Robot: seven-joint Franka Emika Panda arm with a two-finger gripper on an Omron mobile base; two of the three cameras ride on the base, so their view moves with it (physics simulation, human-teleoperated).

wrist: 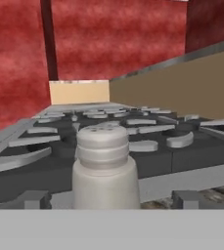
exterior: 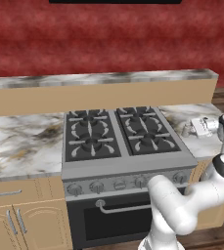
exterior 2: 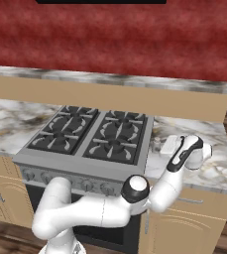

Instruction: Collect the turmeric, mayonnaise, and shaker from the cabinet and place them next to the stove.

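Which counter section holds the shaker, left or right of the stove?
The right counter section, on the arm's side: the shaker stands upright there, close beside the stove's right edge.

Pale grey shaker (wrist: 105,168), black stove (exterior: 116,134), veined white marble counter (exterior: 20,141).

No readable text, label, brand, number or sign anywhere. Shaker (wrist: 105,166): plain pale body, bare cap, no print. Stove (exterior: 114,146): knobs along steel front carry no legible markings; oven door blank.
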